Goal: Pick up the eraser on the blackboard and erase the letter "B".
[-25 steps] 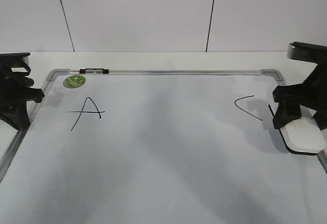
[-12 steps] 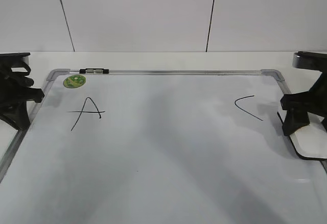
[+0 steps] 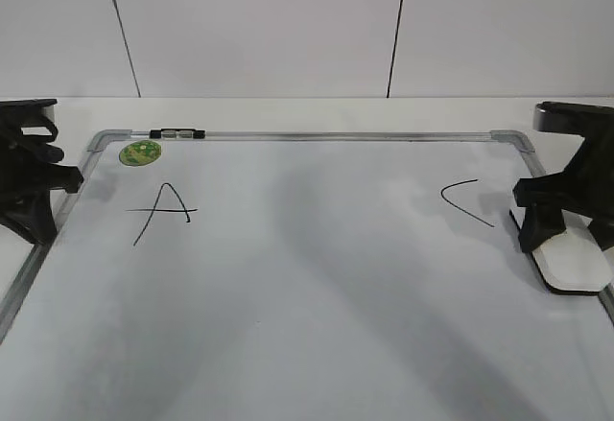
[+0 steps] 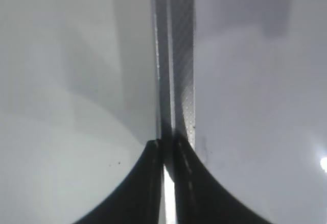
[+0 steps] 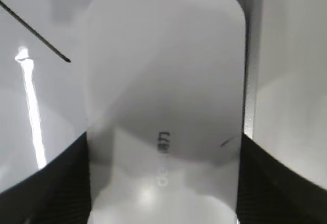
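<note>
The blackboard point(image 3: 317, 136) is a white dry-erase board with a grey frame, lying flat. No letter "B" shows on it; the middle between a black "A" point(image 3: 163, 212) and a "C" point(image 3: 465, 200) is blank. The white eraser point(image 3: 574, 260) lies flat at the board's right edge, its dark underside on the surface. My right gripper point(image 3: 571, 234) is shut on the eraser point(image 5: 163, 81), with a finger pressed on each long side, as the right wrist view point(image 5: 163, 137) shows. My left gripper point(image 3: 38, 210) is shut and empty over the board's left frame point(image 4: 176, 55).
A round green magnet point(image 3: 140, 152) sits at the board's far left corner. A small black clip point(image 3: 177, 134) sits on the top frame next to it. The white table and wall lie behind the board.
My right gripper slid the eraser right to the board's edge, then back left a little. The left arm has not moved.
</note>
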Motion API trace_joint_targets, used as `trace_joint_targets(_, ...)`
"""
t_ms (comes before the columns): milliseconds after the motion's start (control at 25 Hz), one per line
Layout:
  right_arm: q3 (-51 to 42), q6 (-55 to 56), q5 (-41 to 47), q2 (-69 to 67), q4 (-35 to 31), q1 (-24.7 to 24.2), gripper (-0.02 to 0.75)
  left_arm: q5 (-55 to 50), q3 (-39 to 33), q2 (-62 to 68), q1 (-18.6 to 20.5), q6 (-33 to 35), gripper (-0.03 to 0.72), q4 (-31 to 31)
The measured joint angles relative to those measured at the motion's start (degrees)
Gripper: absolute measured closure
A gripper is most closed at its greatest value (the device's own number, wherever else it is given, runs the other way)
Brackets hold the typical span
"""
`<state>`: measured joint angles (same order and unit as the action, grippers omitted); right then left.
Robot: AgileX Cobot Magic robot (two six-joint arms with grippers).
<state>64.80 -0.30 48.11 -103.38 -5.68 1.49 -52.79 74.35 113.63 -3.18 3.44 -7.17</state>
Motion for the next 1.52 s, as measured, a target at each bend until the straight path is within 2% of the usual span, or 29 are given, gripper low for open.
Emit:
trace_joint_targets(640,0.5,-0.8,0.0,-1.1,1.2,0.0,0.193,0.0,0.0,0.0,0.0,0.0,0.654,-0.1)
trace_joint_targets(800,0.5,-1.1,0.5,-1.4,0.9,0.0,0.144,0.0,0.0,0.0,0.0,0.0,0.654,-0.1)
trace_joint_targets(920,1.4,-1.2,2.7,-1.4,0.9,0.0,0.094,0.0,0.0,0.0,0.0,0.0,0.654,-0.1)
trace_joint_targets(1160,7.7,-1.2,9.8,-1.4,0.2,0.0,0.089,-0.1,0.0,0.0,0.0,0.0,0.654,-0.1)
trace_joint_targets(1360,13.3,-1.2,18.0,-1.4,0.2,0.0,0.103,-0.2,0.0,0.0,0.0,0.0,0.654,-0.1)
trace_joint_targets(1520,17.1,-1.2,20.9,-1.4,-1.0,0.0,0.153,-0.2,0.0,0.0,0.0,0.0,0.648,-0.1)
